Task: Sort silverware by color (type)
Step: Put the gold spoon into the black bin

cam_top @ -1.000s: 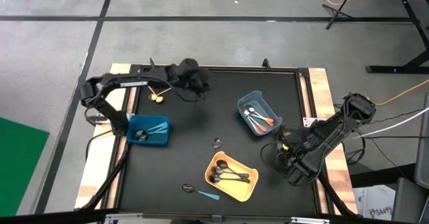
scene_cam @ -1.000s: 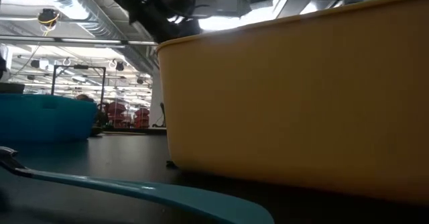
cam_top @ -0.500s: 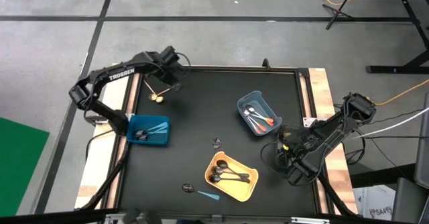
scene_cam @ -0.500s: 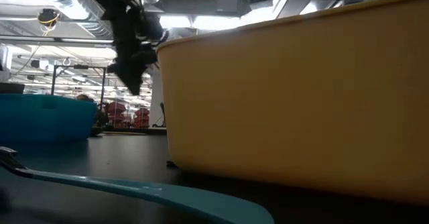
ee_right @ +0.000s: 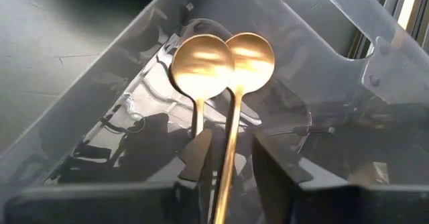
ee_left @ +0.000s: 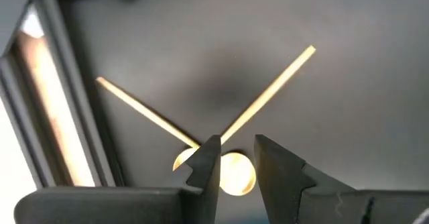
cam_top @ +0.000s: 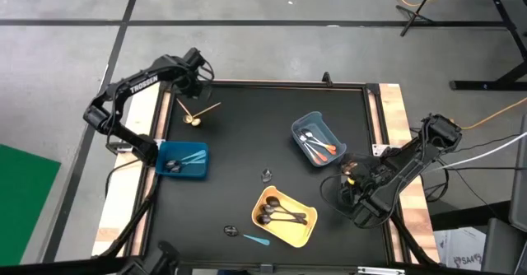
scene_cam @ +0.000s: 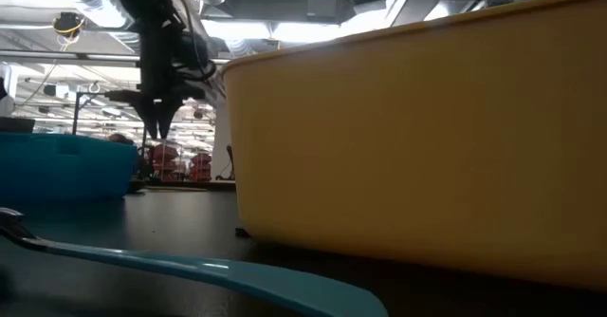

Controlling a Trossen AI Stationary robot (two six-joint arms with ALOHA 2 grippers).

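Two gold spoons (cam_top: 198, 113) lie crossed on the black mat at the far left, their bowls (ee_left: 231, 174) side by side. My left gripper (ee_left: 234, 143) hangs above them near the table's far left corner (cam_top: 198, 71), pointing down, open and empty. My right gripper (ee_right: 233, 138) is at the table's right side (cam_top: 352, 176), open over a clear bin (ee_right: 120, 96). Two more gold spoons (ee_right: 204, 63) lie in that bin. The handle of one (ee_right: 226, 163) runs between the open fingers.
A blue bin (cam_top: 198, 170) with light-blue spoons sits at the left. A grey-blue bin (cam_top: 329, 127) holds orange-handled spoons, and a yellow bin (cam_top: 300, 230) holds black ones. A light-blue spoon (cam_top: 257, 240) and small dark pieces (cam_top: 232, 230) lie loose near the front edge.
My left gripper has swung from over the mat toward the table's far left corner. It has tipped and rolled and now points down over the two gold spoons. The spoons have not moved.
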